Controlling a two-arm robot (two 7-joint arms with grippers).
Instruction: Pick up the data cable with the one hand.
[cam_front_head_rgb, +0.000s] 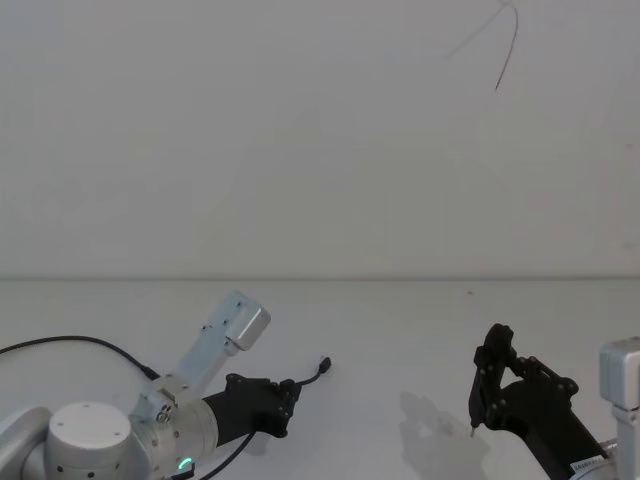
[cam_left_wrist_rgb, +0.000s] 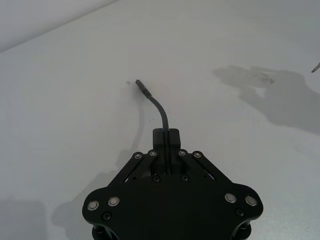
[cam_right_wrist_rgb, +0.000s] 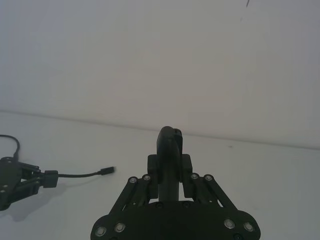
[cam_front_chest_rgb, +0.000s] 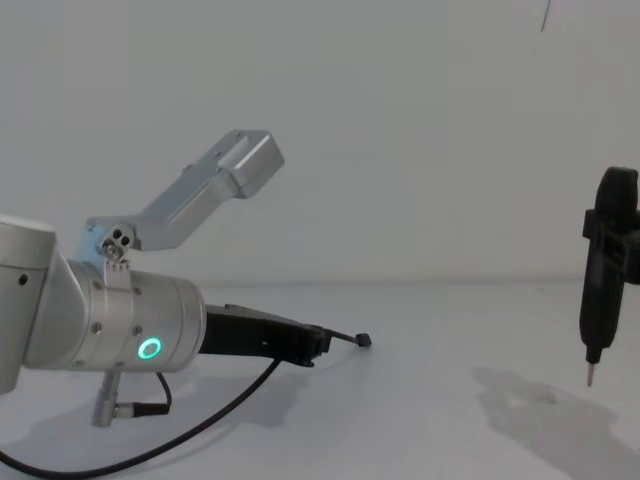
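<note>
Your left gripper (cam_front_head_rgb: 291, 393) sits low over the worktop's (cam_front_head_rgb: 400, 330) front-left corner. Its jaws are clamped on the data cable (cam_front_head_rgb: 313, 376), whose plug end juts just past them, clear of the surface. Your right gripper (cam_right_wrist_rgb: 170, 165), near the front-right corner, has its jaws clamped on a pen-shaped tool (cam_front_chest_rgb: 598, 300).

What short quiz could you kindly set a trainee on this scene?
1. True or false: the left pincer is shut on the data cable.
2. What does the right pincer hold? A) a pen-shaped tool B) a cup C) nothing
3. Fill in: the tool's tip points ____ towards the table.
Key: 1 true; 2 A; 3 down.
</note>
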